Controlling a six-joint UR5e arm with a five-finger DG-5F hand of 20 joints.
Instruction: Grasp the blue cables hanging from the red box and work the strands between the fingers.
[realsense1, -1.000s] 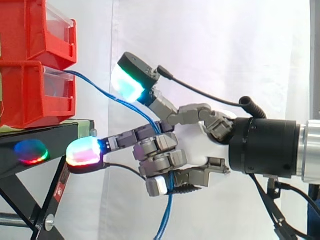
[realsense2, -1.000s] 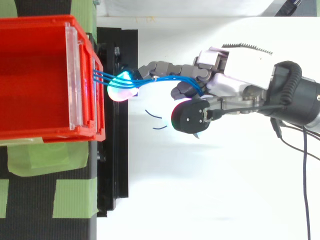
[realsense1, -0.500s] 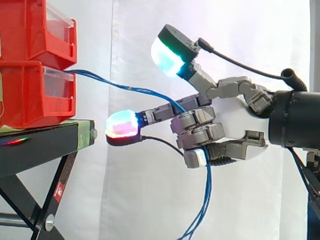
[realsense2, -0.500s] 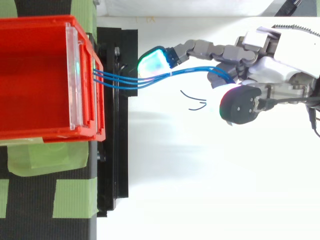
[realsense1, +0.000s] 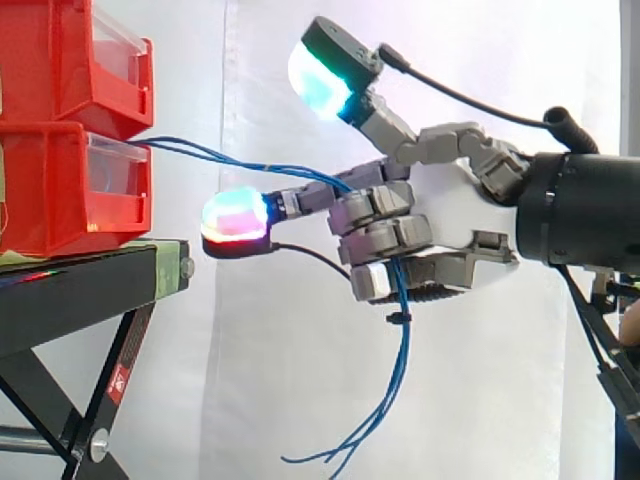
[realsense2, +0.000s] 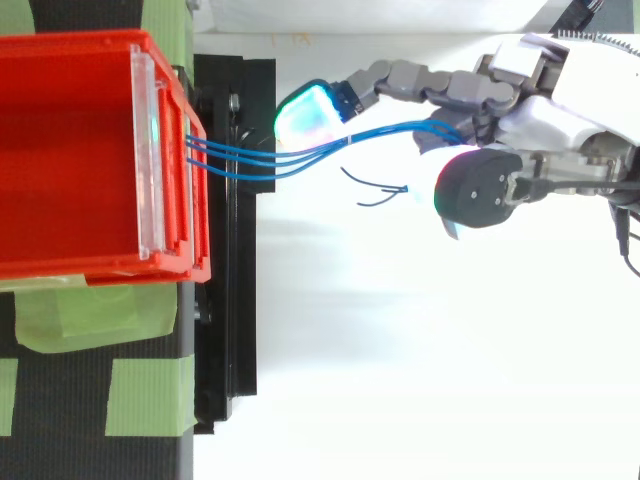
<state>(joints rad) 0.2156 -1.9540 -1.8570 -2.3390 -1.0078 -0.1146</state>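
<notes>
The blue cables come out of the front of the lower red box and run almost level to the right, dipping slightly, well clear of the black stand. From above, the strands leave the box spread apart and draw together before reaching the hand. The hand has its lower fingers curled around the cables, with one finger stretched straight back toward the box and the thumb lifted high. Past the curled fingers the cables turn and hang straight down, their loose ends curling left before the white curtain.
</notes>
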